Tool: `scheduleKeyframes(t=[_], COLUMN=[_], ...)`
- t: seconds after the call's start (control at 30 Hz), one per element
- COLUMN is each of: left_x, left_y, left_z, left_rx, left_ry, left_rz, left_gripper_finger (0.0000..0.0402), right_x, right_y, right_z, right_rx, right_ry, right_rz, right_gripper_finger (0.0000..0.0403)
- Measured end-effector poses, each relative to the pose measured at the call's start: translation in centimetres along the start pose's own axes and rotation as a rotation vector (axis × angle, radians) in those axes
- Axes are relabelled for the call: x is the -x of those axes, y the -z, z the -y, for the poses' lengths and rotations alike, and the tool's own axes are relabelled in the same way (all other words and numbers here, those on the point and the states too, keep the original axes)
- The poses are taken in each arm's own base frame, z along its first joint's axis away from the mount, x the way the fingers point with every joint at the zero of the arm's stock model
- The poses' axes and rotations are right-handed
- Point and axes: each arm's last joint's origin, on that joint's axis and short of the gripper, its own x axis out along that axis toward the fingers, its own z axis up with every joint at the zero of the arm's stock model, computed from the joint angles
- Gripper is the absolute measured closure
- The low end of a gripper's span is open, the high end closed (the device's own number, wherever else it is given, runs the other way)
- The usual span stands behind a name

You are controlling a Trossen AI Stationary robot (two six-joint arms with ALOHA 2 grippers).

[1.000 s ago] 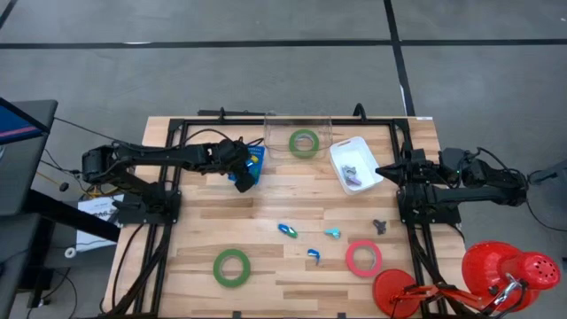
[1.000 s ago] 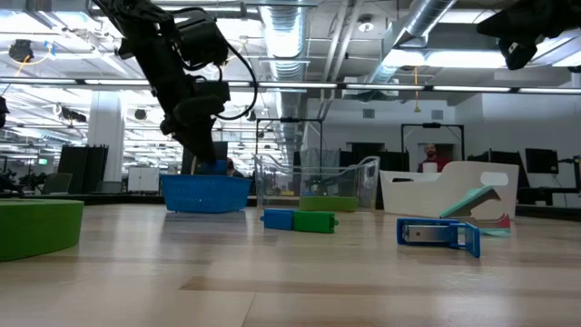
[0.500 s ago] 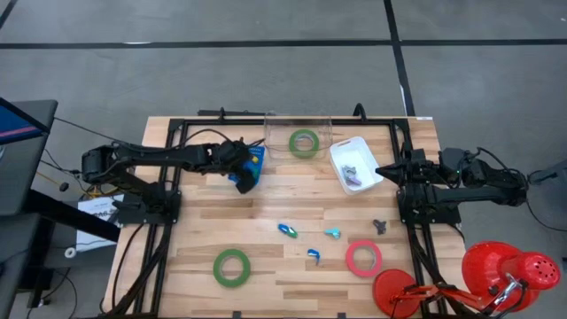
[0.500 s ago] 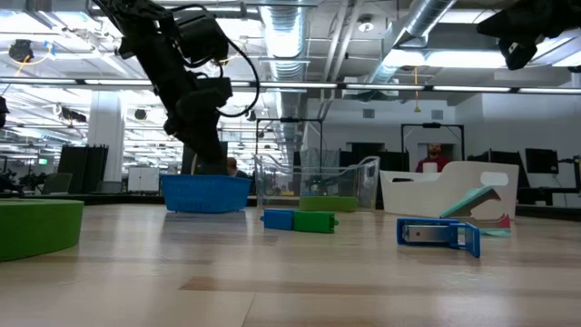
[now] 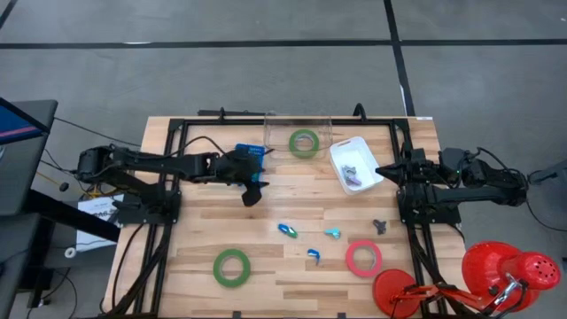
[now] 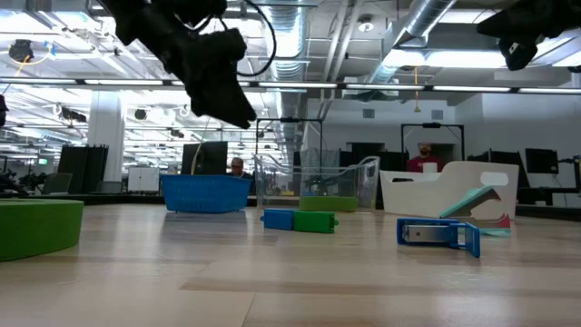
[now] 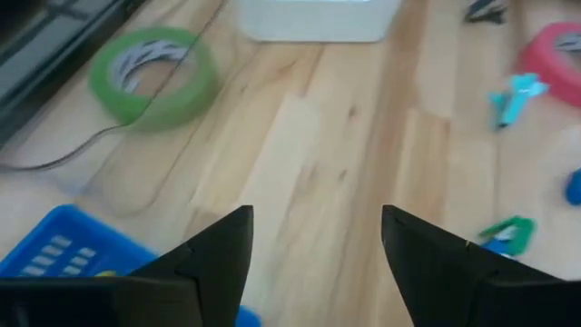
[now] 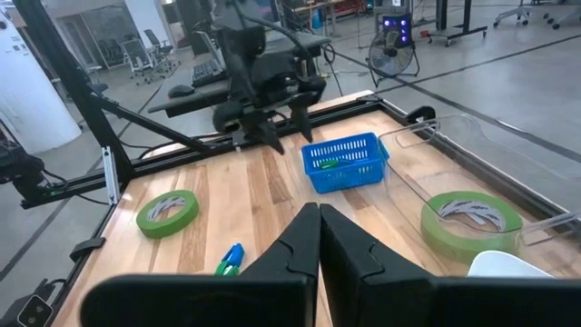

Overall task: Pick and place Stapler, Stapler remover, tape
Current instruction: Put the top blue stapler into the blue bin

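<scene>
The pale wooden plank table (image 5: pixel 283 257), framed by black metal rails, fills the middle of the high view. The left gripper (image 5: pixel 252 193) hangs above bare planks just below the blue basket (image 5: pixel 251 155), a small ribbed plastic crate in the upper middle; its two dark wedge-shaped fingers (image 7: pixel 218 250) stand spread apart with nothing between them. The right gripper (image 5: pixel 383 170) waits at the right edge beside the white tray (image 5: pixel 371 177), its fingertips (image 8: pixel 300 238) pressed together into a point.

Right of the basket a clear box (image 5: pixel 275 146) of thin transparent plastic holds one flat green tape roll (image 5: pixel 304 143). A second green ring (image 5: pixel 231 267) lies at the lower left, and the pinkish-red roll (image 5: pixel 363 258) at the lower right, both open-centred and flat on the wood.

The white tray is a glossy rounded-corner dish holding small dark and purple pieces, too small to make out. Between the rolls lie tiny items: a blue-green piece (image 5: pixel 288 229), a teal piece (image 5: pixel 333 233), a blue piece (image 5: pixel 313 256) and a small dark clawed piece (image 5: pixel 380 226).
</scene>
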Motion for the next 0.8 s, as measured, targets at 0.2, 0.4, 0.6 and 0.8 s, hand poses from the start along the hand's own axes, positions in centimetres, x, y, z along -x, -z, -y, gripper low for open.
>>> scheduleKeyframes(t=[0.2,0.4,0.6,0.8], left_x=[0.6,1.8,2.6,3.4], left_y=[-1.1,-3.3,-4.7,-5.1], left_z=[2.0,3.5,4.3,5.8], left_rx=[-0.061,-0.1,-0.102,-0.171], left_ry=[0.063,0.11,0.134,0.178], left_rz=[0.066,0.142,0.189,0.213], left_gripper_finger=[0.016,0.0147,0.0143,0.0143], right_x=[0.0,0.0,0.0,0.0], right_y=[0.0,0.0,0.1,0.1], right_z=[0.0,0.0,0.0,0.0], right_rx=[-0.001,-0.001,0.0,0.001], right_ry=[0.0,0.0,0.002,0.003], right_rz=[0.0,0.0,-0.006,-0.012], right_gripper_finger=[0.0403,0.0403,0.0403,0.0403])
